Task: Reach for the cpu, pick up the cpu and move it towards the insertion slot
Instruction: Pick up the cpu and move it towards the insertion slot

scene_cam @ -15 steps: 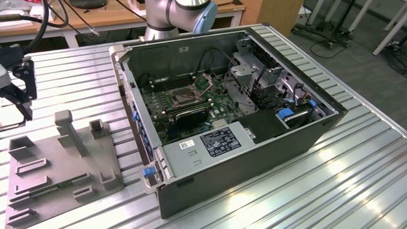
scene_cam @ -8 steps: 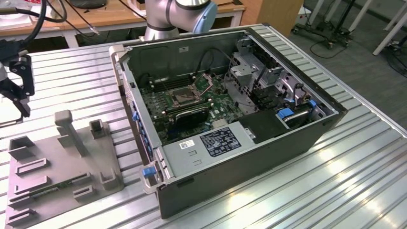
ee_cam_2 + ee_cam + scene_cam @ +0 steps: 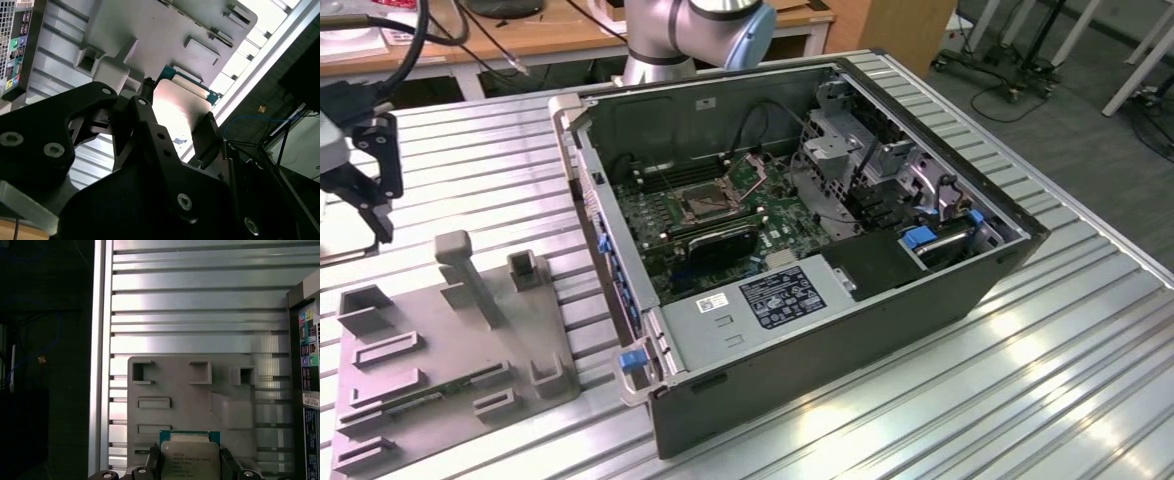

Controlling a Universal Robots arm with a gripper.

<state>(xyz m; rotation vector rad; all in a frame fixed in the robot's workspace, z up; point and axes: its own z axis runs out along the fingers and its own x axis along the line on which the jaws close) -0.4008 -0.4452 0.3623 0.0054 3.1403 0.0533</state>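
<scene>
The cpu, a pale metal square on a green board, sits between the two black fingers of my gripper in both wrist views, and the gripper is shut on it. In the second wrist view the cpu shows its bright top between the fingertips of the gripper. In the exterior view the gripper hangs at the far left, above the table and behind the grey fixture tray. The insertion slot, a square socket with a silver frame, lies on the motherboard inside the open computer case, well to the exterior view's right of the gripper.
The fixture tray with upright blocks lies below the held chip. The case's rear panel stands close beside it. The ribbed metal table stretches around the case. A bright table edge runs near the tray.
</scene>
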